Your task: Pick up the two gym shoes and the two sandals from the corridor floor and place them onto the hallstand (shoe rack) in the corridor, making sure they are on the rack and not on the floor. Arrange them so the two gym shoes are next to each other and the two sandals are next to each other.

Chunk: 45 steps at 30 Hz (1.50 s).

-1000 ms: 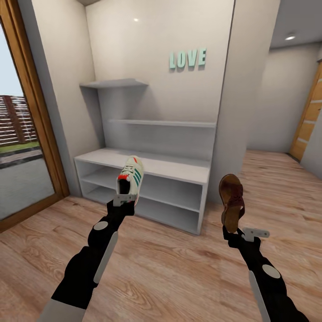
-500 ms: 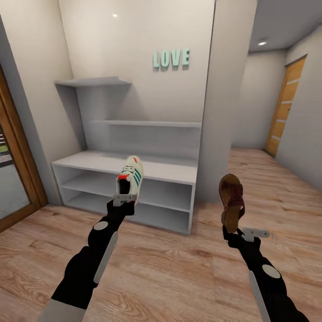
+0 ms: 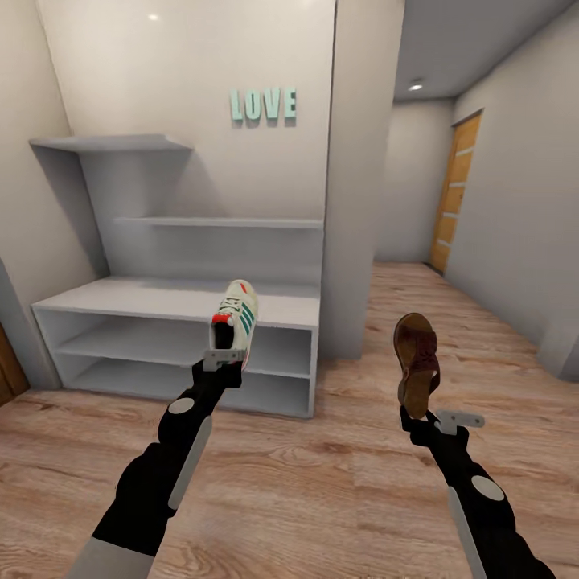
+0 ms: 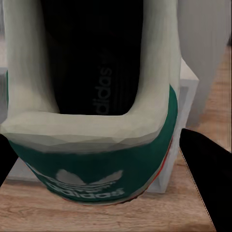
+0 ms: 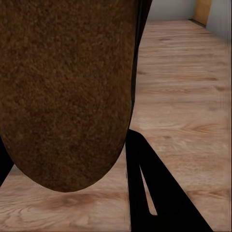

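Teal block letters reading "LOVE" point(image 3: 263, 104) are fixed to the white wall above the hallstand point(image 3: 173, 301), well beyond and above the left tool point(image 3: 223, 359). The gym shoe point(image 4: 96, 121) held in that tool shows the word "adidas" printed on its dark insole, and the adidas trefoil logo with the same name in white on its green heel tab.

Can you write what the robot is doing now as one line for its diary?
left claw: holds white green-striped gym shoe | right claw: holds brown leather sandal | white shoe rack: ahead, bare
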Available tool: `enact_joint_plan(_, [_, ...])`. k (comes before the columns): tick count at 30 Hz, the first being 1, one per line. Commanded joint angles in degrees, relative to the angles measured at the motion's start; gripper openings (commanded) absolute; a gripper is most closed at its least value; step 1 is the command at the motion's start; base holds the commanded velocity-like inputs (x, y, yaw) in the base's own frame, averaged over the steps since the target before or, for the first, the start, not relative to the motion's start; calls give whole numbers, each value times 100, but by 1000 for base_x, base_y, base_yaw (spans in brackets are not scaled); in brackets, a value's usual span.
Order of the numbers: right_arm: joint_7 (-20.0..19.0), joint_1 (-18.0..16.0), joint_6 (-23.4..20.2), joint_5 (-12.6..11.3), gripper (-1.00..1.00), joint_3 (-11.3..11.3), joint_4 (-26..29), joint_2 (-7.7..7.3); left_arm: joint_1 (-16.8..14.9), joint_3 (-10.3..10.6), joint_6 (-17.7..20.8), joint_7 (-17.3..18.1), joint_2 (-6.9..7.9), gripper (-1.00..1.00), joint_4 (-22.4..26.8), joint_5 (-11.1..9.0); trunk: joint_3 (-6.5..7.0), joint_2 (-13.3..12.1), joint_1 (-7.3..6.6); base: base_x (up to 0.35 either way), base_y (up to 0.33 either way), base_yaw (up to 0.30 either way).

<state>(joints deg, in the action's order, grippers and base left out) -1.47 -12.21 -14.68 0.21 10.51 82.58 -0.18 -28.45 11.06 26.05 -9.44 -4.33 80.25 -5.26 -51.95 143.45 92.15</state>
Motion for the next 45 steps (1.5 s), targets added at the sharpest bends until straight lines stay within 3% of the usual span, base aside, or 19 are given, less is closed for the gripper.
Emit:
enact_joint_plan(1, [-3, -6, -39, -12, -100, 3, 9, 1, -3, 10, 23, -49, 2, -100, 8, -54, -6, 3, -1, 0, 234, -298])
enact_joint_plan(9, [-3, -6, -35, -12, -100, 1, 12, 1, -3, 10, 22, -49, 5, -100, 8, -54, -6, 3, -1, 0, 285, -85])
enact_joint_plan(20, [-3, -6, -44, -12, -100, -5, 10, 1, -3, 10, 23, -49, 2, -100, 8, -54, -6, 3, -1, 0, 18, 0])
enact_joint_plan(31, [-3, -7, -43, -12, -100, -6, 10, 1, -3, 8, 21, -49, 3, -100, 8, -54, -6, 3, -1, 76, 258, -137])
enact_joint_plan(45, [-3, -4, -43, -12, -100, -8, 12, 1, -3, 10, 22, -49, 3, -100, 8, -54, -6, 3, -1, 9, 77, -1])
